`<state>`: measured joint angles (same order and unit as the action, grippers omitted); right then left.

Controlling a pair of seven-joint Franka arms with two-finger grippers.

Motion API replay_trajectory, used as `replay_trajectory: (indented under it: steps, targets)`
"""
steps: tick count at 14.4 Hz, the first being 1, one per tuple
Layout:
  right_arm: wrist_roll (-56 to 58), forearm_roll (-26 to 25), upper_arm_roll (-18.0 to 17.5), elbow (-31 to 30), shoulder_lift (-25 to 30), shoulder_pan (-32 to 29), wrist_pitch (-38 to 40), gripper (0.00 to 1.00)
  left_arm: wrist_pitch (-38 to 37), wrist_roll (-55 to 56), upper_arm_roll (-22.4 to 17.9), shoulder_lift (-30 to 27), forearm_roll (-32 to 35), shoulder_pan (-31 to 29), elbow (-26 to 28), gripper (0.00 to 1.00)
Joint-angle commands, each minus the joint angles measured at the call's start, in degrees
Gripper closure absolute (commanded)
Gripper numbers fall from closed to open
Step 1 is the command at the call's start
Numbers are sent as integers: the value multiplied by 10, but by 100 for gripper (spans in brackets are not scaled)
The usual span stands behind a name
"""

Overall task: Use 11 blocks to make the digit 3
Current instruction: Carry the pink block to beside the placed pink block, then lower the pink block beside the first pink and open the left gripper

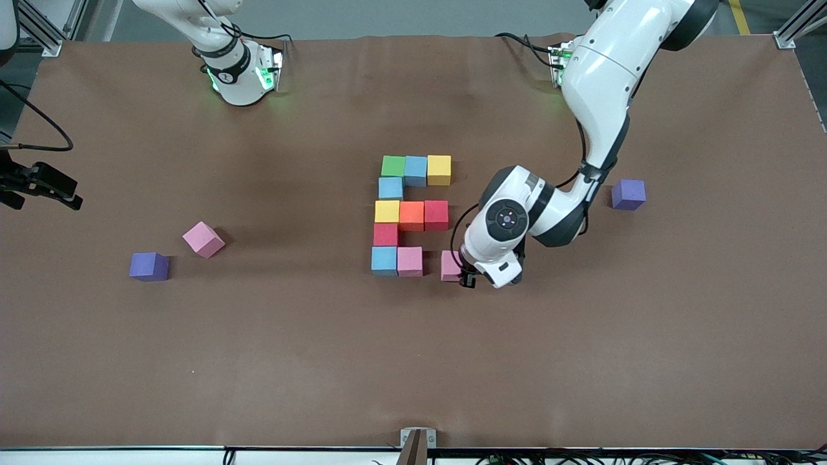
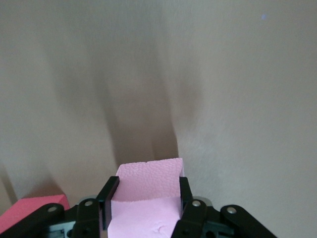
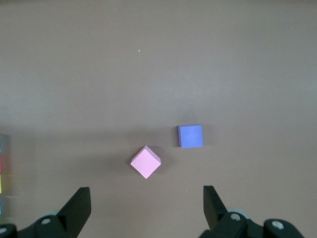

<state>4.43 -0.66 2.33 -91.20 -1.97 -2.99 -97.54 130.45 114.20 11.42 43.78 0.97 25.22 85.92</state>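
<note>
Left gripper (image 1: 466, 279) places pink block (image 1: 450, 265) at the 3's bottom row.
Fingers clamp it, gap remaining beside the row's pink cube (image 1: 409, 261); right gripper (image 3: 147, 210) waits, fingers wide.

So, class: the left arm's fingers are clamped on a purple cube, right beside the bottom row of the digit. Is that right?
Not quite. The cube is pink, not purple: the left wrist view shows the left gripper shut on the pink cube. In the front view it sits beside the pink block of the row nearest the camera. The purple cubes lie apart, untouched.
</note>
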Motion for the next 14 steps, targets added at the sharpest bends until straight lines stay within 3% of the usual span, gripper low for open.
replay_trajectory:
  steps: [1,6,14]
  targets:
    - [10,-1,1,-6,7,0,3,0,-13,28,-11,31,8,23,-49,79]
    - [10,0,1,-21,9,-3,-10,0,-25,47,-51,47,4,68,-69,79]
    - [7,1,0,1,11,0,-23,0,-25,64,-51,60,3,77,-80,79]
